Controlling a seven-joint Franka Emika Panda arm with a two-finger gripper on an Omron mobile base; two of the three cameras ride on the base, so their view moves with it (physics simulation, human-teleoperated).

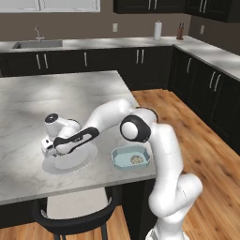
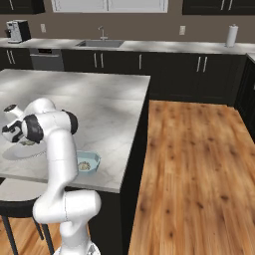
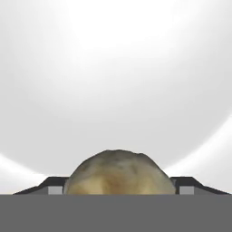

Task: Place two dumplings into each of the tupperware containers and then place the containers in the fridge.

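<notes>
Left base view: the gripper [image 1: 50, 151] is seen lowered onto a pale plate [image 1: 75, 163] on the island; one blue tub [image 1: 131, 158] is set just beside the plate, dumplings inside, number unclear.
Right base view: the tub [image 2: 87, 162] is found near the counter's front edge, the plate [image 2: 20, 151] beyond the arm.
Hand view: one dumpling [image 3: 118, 172] is framed squarely between the fingertips [image 3: 50, 186], which are spread either side; contact cannot be told.
</notes>
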